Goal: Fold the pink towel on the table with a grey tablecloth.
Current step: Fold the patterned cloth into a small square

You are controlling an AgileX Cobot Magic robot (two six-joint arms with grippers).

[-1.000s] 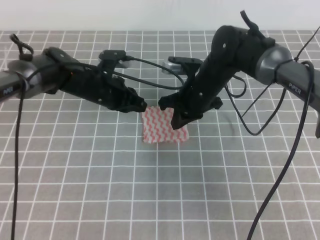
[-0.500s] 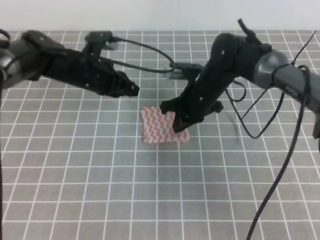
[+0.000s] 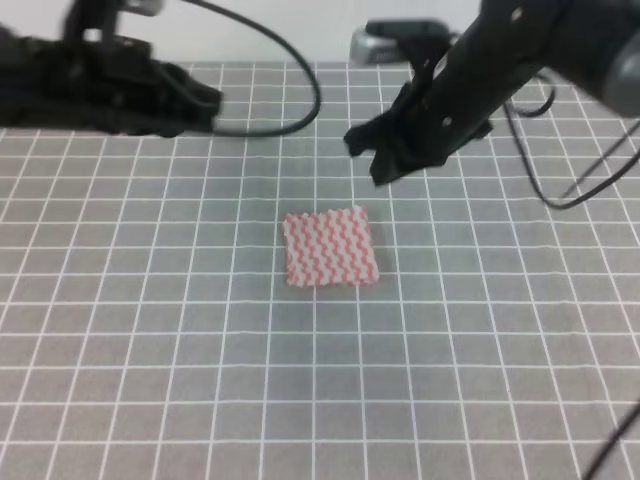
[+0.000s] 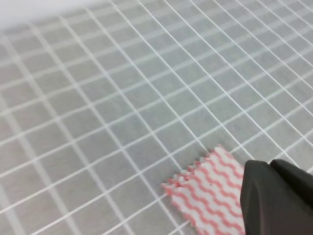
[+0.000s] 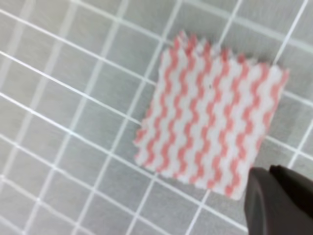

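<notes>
Pink towel (image 3: 330, 248) lies flat at centre of frame on the grey gridded worktop (image 3: 150, 380), a small compact near-square, edges fairly lined up, no loose corner sticking out. Looks folded already, though layers cannot be counted from these views. Judged: folding is done or nearly done, little left beyond clearing the arms away

Left gripper (image 3: 205, 100) is in the upper left of the exterior view, well apart from the towel, holding nothing; blurred, so fingers open or closed cannot be told. Right gripper (image 3: 365, 155) sits upper centre-right, above and apart from the towel, also empty; its fingers look pressed together in the wrist view but it is too dark to be sure, so cannot tell

Both wrist views show the towel lying free on the grid, untouched
</notes>
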